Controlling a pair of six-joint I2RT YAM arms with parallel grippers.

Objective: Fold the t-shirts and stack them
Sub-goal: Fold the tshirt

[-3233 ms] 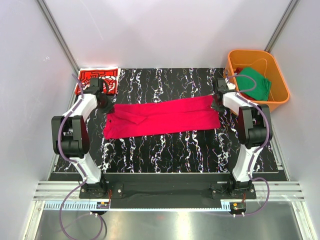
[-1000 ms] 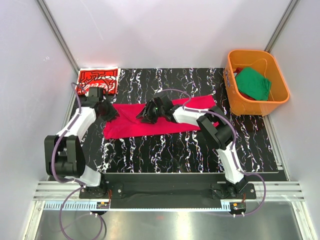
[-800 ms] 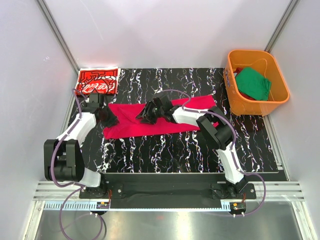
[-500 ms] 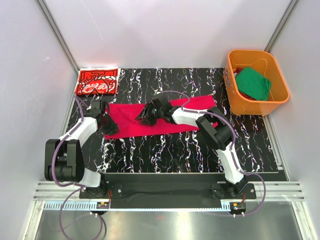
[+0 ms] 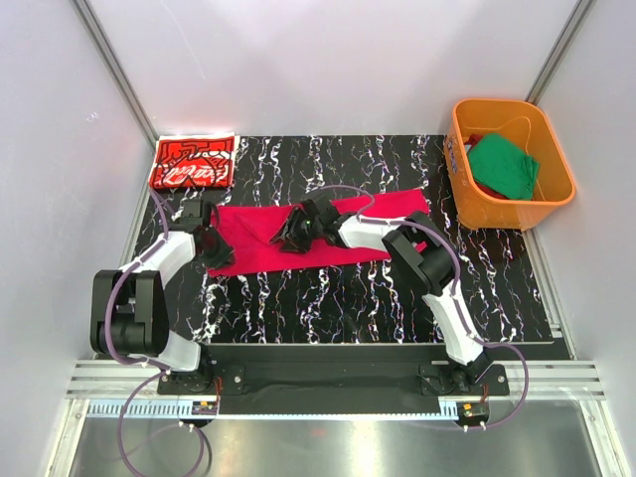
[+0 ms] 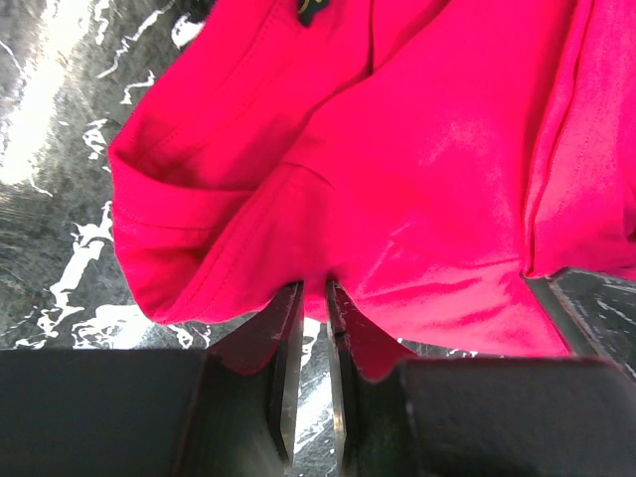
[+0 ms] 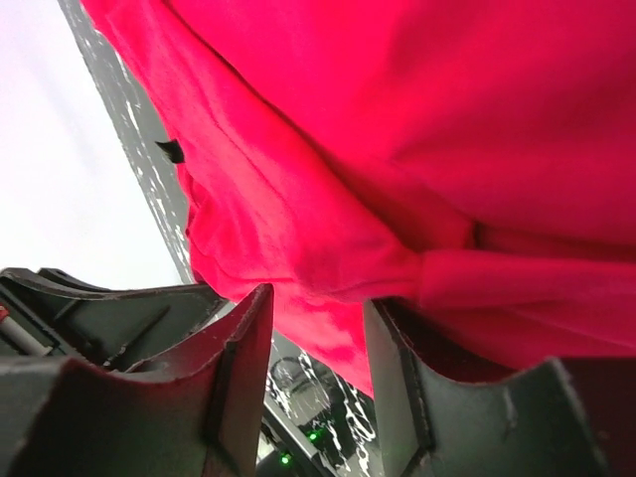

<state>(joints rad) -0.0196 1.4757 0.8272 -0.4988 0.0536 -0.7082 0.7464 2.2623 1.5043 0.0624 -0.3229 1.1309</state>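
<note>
Item one: crimson t-shirt (image 5: 258, 248), spread along the table (image 5: 378, 298); I take it as my reference.
Left fingers (image 6: 286, 378): closed to a slit on its left hem.
Right fingers (image 7: 243, 368): closing on a gathered fold near its middle.
Printed red t-shirt (image 5: 193, 162): folded, just beyond its far-left corner.
Green t-shirt (image 5: 505, 167): in the orange tub (image 5: 462, 124), off its right end.

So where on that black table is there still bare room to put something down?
Bare black table runs in a wide strip on the near side of the crimson t-shirt, and along the far edge between the printed t-shirt and the orange tub. The middle band is crowded: the shirt, with the left claw and right claw at it.
</note>
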